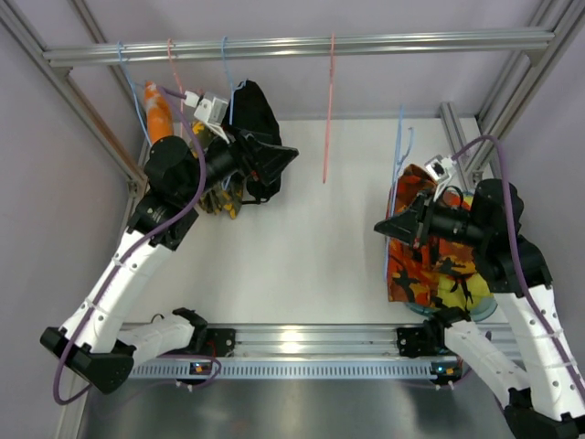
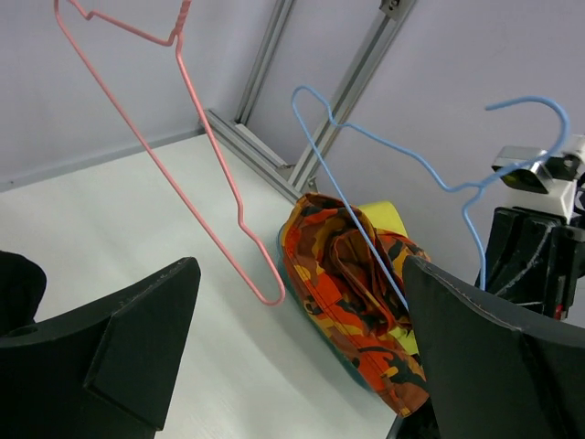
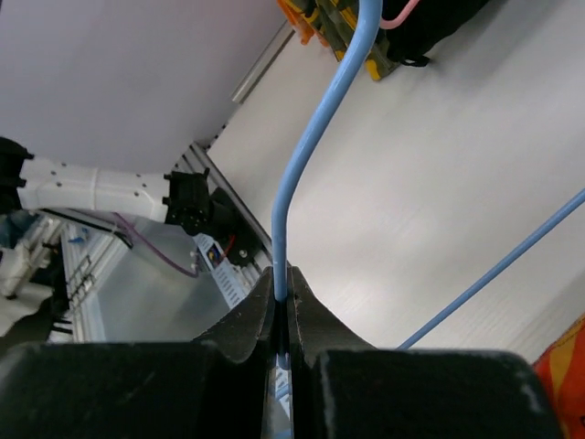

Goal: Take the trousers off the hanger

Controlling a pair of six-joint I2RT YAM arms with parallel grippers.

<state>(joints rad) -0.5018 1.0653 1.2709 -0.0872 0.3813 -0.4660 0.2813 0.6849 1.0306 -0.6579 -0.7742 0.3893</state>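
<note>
The trousers (image 1: 407, 270) carry an orange, red, yellow and black camouflage print, below the right end of the silver rail (image 1: 302, 44). The blue hanger (image 3: 313, 137) is pale sky-blue. At the rail's middle is a pink hanger (image 1: 330, 110). Under its left end are a black garment (image 1: 256, 114) and an orange garment (image 1: 158, 114).

Light comes down evenly from overhead, bright and soft, so the white table (image 1: 302, 247) looks nearly washed out and the shadows on it are faint. A hot glare sits on the metal rail (image 1: 297, 340) at the near edge. Up close in both wrist views (as you'd expect) the dark fingers (image 2: 137, 338) go soft, while everything farther off stays sharp.
</note>
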